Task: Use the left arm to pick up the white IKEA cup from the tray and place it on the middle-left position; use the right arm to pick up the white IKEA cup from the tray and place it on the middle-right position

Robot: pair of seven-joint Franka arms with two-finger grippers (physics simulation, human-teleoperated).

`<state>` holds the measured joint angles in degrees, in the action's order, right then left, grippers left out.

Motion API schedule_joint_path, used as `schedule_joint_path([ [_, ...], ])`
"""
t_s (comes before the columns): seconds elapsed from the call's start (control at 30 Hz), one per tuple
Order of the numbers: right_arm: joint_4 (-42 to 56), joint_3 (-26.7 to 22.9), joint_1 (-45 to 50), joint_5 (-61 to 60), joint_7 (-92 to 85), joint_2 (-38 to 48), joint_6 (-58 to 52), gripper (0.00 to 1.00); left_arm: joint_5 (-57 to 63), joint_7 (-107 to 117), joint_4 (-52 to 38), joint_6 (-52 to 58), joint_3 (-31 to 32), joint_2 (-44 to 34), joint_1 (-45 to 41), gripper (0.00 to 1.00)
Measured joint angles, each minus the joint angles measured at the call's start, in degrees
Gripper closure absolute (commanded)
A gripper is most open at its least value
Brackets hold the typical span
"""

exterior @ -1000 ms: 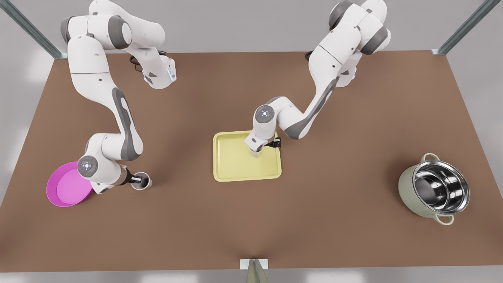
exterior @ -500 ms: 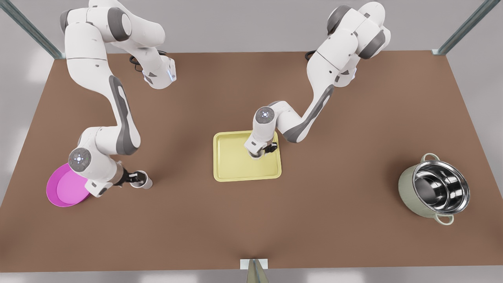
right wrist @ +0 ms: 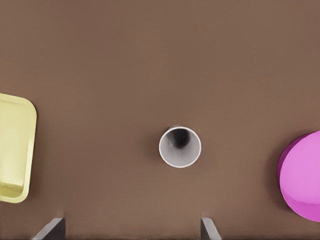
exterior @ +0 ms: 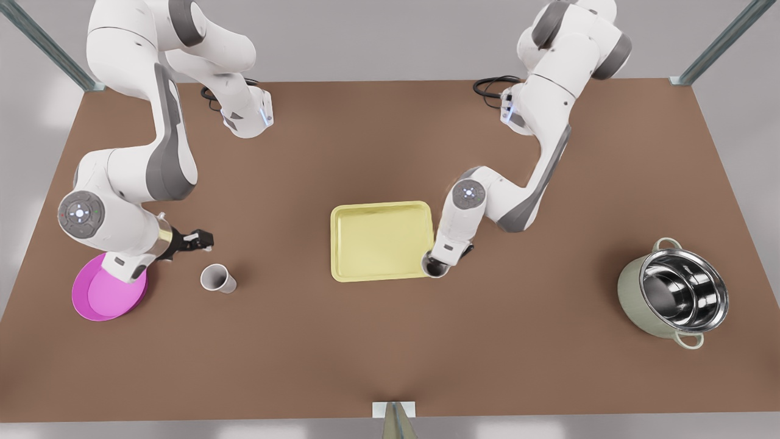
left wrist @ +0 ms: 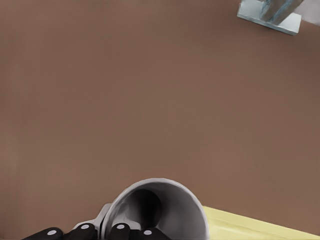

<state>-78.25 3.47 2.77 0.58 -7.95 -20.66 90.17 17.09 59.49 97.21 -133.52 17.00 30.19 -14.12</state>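
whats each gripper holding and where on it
Left gripper grips a cup near its rim; right gripper is open, holding nothing.

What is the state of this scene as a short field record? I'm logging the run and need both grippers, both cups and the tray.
left gripper: on the arm at the front view's right, shut on held cup
held cup: white, at the tray's camera-side corner on the front view's right
right gripper: open, near the placed cup, apart from it
placed cup: white, upright on bare tabletop between tray and magenta dish
tray: pale yellow, mid-table
magenta dish: front view's left
pot: front view's right
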Motion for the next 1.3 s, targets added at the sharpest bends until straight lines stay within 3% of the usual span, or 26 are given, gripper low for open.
schedule_joint_path([
  [0.23, 0.5, -0.1, 0.0, 1.7, 1.9, 0.2, -1.9, 0.00, -7.5, -14.1, -0.7, -1.6, -0.1, 2.9, 17.9, 0.77],
  [0.6, -0.1, -0.4, 0.6, 1.9, 4.8, 3.3, -2.7, 0.00, -1.5, -32.7, -5.5, -5.9, -0.3, 10.2, 18.9, 0.75],
  [0.63, -0.1, -0.4, 0.6, 1.8, 5.0, 3.3, -2.7, 0.00, -1.3, -34.0, -5.5, -6.1, -0.3, 10.6, 19.0, 0.43],
  [0.67, -0.1, -0.4, 0.6, 1.8, 5.2, 3.3, -2.7, 0.00, -1.3, -35.4, -5.6, -6.3, -0.3, 10.7, 19.0, 0.00],
  [0.83, -0.1, -0.4, 0.6, 1.5, 5.9, 3.0, -2.8, 0.00, -3.6, -44.3, -5.9, -6.6, -0.3, 10.0, 19.6, 0.00],
  [0.93, -0.1, -0.3, 0.6, 1.5, 6.2, 3.0, -2.8, 0.00, -2.8, -47.7, -16.4, 3.7, 1.9, 6.2, 19.5, 0.00],
  [1.0, -0.1, -0.3, 0.7, 1.4, 6.4, 3.0, -2.9, 0.00, -3.9, -48.9, -22.6, 14.7, 3.9, -1.1, 19.9, 0.00],
  [1.03, -0.1, -0.3, 0.7, 1.4, 6.5, 3.0, -2.9, 0.00, -6.0, -49.3, -20.8, 20.2, 4.2, -7.7, 22.1, 0.00],
  [1.07, -0.1, -0.3, 0.7, 1.4, 6.6, 3.0, -2.9, 0.00, -7.8, -49.6, -12.0, 22.8, 4.3, -15.7, 24.5, 0.00],
  [1.1, -0.1, -0.3, 0.6, 1.4, 6.7, 3.0, -3.0, 0.00, -9.6, -49.9, -9.5, 24.6, 4.3, -18.4, 25.3, 0.00],
  [1.3, -0.1, -0.3, 0.6, 1.4, 7.3, 2.9, -3.0, 0.00, -15.0, -51.4, -9.8, 31.2, 4.2, -18.3, 27.7, 0.00],
])
